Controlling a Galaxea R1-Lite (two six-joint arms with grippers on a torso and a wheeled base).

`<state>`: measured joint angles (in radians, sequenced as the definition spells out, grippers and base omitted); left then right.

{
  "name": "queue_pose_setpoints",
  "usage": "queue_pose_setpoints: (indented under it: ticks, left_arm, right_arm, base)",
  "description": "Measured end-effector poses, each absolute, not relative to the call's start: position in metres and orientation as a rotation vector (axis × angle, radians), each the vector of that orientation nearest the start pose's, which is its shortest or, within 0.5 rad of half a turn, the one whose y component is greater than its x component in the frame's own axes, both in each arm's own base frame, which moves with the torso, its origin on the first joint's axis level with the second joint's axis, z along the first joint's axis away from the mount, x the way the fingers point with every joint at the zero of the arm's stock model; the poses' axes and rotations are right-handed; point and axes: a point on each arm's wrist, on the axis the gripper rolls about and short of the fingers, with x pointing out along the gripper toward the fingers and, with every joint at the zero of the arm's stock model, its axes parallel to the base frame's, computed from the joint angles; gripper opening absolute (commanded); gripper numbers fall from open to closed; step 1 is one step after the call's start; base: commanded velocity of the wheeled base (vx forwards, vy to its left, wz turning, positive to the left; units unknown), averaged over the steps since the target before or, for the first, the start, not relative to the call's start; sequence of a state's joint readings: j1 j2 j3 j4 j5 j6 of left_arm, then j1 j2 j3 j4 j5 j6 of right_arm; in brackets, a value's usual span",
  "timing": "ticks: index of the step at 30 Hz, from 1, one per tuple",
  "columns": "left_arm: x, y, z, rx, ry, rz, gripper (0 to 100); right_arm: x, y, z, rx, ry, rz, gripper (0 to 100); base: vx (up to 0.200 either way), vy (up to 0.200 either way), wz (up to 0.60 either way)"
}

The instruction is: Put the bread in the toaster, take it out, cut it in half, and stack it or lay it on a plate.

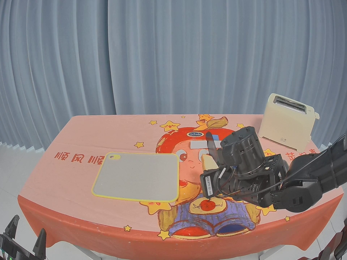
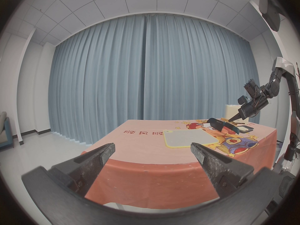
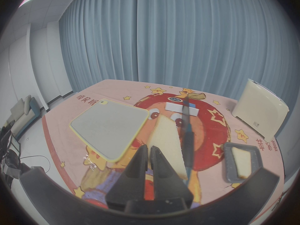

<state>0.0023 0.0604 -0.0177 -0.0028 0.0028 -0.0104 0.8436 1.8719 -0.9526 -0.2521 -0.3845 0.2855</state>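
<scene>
A slice of bread (image 3: pixel 165 141) is held up over the pink tablecloth, just right of the cutting board (image 1: pixel 137 176). In the head view only the bread's corner (image 1: pixel 206 159) peeks out from under my right arm. My right gripper (image 3: pixel 150 149) hangs low at the slice's near edge, fingers nearly shut on it. Beside the bread hangs a dark knife (image 3: pixel 187 135) with a blue edge, also seen as the knife (image 1: pixel 213 148). The cream toaster (image 1: pixel 289 121) stands at the back right. My left gripper (image 2: pixel 152 149) is open, low and off the table's front left.
A dark tray (image 3: pixel 227 163) holding another bread slice (image 3: pixel 241 161) sits near the table's right edge, in front of the toaster. A white marker strip (image 1: pixel 198 144) and blue tape lie behind the bread. The grey cutting board is bare.
</scene>
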Motion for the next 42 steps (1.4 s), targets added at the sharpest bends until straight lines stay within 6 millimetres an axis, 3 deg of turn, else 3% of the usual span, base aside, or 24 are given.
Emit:
queue_pose_setpoints:
  ticks: [9, 26, 42]
  left_arm:
    - [-0.019, 0.0, 0.082, -0.01, 0.04, 0.007, 100]
    - [-0.019, 0.0, 0.082, -0.002, 0.04, 0.0, 100]
    - [-0.019, 0.0, 0.082, -0.003, 0.04, 0.001, 100]
  right_arm:
    - [0.229, 0.241, 0.132, -0.112, 0.601, 0.346, 0]
    - [0.233, 0.237, 0.131, -0.128, 0.585, 0.286, 0]
    - [0.249, 0.224, 0.123, -0.142, 0.604, 0.217, 0]
  base:
    - [0.0, -0.2, 0.0]
    - [0.0, 0.0, 0.0]
    - [0.0, 0.0, 0.0]
